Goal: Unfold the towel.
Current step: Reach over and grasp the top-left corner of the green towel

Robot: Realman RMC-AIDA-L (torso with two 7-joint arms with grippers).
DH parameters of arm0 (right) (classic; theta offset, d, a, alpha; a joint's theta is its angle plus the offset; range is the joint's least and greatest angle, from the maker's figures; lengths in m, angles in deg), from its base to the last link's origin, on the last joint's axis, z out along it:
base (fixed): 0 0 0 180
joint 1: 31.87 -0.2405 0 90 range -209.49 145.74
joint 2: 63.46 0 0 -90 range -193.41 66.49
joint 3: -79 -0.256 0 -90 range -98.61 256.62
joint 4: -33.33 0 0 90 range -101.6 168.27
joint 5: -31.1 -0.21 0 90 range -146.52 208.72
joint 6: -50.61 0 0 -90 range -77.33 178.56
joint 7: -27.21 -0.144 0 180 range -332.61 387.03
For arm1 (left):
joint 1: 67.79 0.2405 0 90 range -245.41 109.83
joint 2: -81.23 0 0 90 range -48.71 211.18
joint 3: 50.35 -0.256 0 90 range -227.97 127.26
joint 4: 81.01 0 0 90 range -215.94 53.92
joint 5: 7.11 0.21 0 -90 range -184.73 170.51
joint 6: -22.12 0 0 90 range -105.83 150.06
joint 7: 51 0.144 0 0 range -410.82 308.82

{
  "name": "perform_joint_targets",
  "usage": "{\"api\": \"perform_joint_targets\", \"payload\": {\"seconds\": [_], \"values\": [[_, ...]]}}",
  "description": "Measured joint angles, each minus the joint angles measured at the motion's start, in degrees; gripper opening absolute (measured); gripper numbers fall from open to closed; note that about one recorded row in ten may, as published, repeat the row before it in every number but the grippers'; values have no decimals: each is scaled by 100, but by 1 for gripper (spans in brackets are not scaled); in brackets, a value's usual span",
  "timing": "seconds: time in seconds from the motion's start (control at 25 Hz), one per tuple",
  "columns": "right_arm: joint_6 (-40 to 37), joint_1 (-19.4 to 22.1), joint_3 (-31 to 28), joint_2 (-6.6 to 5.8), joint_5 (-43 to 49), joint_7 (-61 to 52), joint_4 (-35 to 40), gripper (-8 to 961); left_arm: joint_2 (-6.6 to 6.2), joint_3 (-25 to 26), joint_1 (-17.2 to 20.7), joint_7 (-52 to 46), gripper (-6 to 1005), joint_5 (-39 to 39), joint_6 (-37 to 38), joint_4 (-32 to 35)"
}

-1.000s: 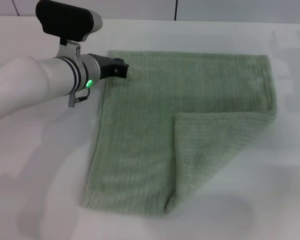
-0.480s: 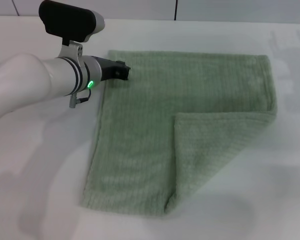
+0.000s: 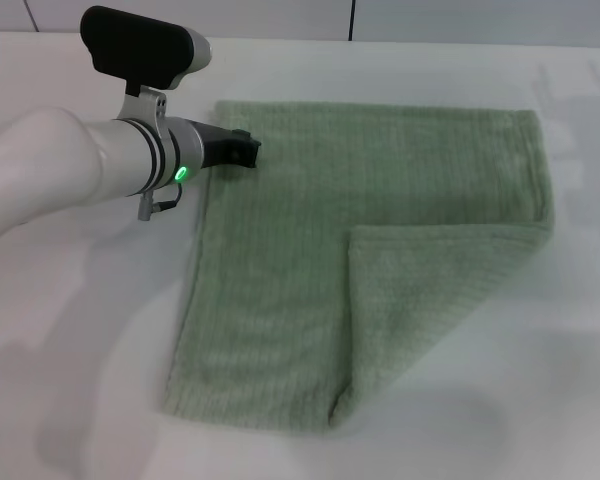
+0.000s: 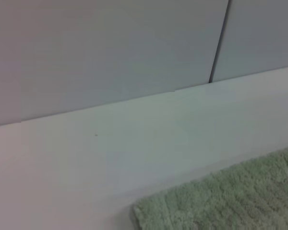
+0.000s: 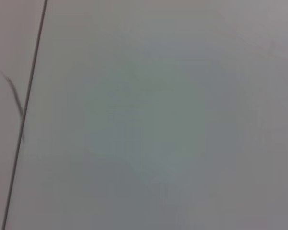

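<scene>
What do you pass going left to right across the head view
Left arm → left claw at the towel's far left corner → flat part of the towel → folded-over flap → bare table.

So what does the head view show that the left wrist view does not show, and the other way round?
Only the head view shows the whole pale sage-green ribbed terry towel with one corner folded over itself, and the left gripper at the towel's far left corner. The right gripper is not in view. Both views show the grey wall panels behind the table, with a dark seam between them. Both show the white table and that far left corner of the towel.
</scene>
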Motion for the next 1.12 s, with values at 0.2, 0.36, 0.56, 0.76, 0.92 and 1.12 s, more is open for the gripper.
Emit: {"api": "perform_joint_targets", "payload": {"seconds": [0.2, 0.36, 0.56, 0.76, 0.92, 1.12], "values": [[0, 0, 14, 0, 5, 0, 0, 701, 0, 0, 0, 0, -1, 0, 42, 0], [0, 0, 22, 0, 6, 0, 0, 701, 0, 0, 0, 0, -1, 0, 62, 0], [0, 0, 26, 0, 6, 0, 0, 702, 0, 0, 0, 0, -1, 0, 69, 1], [0, 8, 34, 0, 6, -6, -39, 702, 0, 4, 0, 0, -1, 0, 69, 2], [35, 166, 110, -2, 6, -44, -345, 702, -6, 41, 0, 0, -2, 0, 69, 3], [144, 437, 373, -32, 6, -53, -912, 702, -11, 55, 0, 0, -2, 14, 69, 3]]}}
